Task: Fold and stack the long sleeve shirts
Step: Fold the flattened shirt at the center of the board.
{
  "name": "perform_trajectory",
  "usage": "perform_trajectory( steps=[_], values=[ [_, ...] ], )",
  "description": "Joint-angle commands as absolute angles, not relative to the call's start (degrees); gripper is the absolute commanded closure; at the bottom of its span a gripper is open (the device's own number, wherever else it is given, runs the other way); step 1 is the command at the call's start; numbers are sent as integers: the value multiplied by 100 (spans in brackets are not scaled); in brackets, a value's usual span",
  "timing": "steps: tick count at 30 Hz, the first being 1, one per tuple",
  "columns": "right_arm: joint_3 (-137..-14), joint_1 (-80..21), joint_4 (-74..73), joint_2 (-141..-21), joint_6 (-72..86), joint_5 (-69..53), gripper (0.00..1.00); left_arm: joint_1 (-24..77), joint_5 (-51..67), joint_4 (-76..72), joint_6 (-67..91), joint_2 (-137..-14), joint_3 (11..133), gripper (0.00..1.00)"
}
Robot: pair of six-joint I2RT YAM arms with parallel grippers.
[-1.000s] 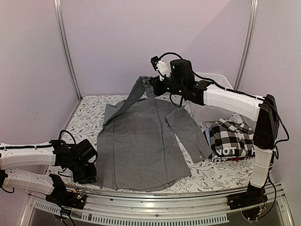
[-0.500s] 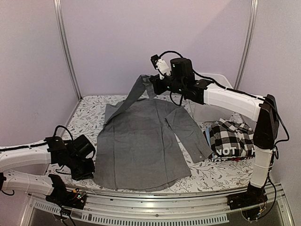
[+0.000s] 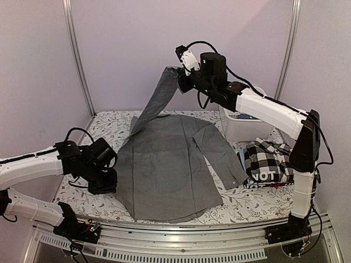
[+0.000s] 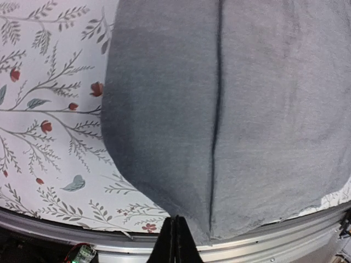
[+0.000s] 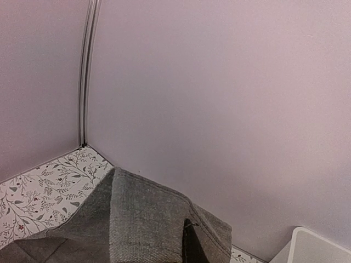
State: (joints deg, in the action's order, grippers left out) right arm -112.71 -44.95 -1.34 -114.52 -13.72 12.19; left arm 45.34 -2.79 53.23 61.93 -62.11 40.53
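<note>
Dark shirt [image 3: 267, 176] largely beneath checked shirt [image 3: 269, 156], seemingly

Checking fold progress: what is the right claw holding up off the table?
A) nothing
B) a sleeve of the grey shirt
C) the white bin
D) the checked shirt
B: the right claw is shut on a sleeve of the grey shirt, raised high while the shirt's body lies flat.

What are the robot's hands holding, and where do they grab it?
The grey shirt: the right fingers hold one sleeve up high, the left fingers pinch its side edge.
</note>
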Motion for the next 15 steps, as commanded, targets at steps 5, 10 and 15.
perform_trajectory(
  steps=[5,10,15],
  values=[
    [-11698,-4311,252,-11711,-2087,1936,100,4843,512,4968,4669,-7495,5753,100],
    [-11604,-4184,156,-11651,-1986,2065,100,5197,1169,4699,4111,-8318,6441,100],
    [-11322,-4081,110,-11457,-1825,2176,100,5503,1559,4712,3732,-8943,6896,100]
  ],
)
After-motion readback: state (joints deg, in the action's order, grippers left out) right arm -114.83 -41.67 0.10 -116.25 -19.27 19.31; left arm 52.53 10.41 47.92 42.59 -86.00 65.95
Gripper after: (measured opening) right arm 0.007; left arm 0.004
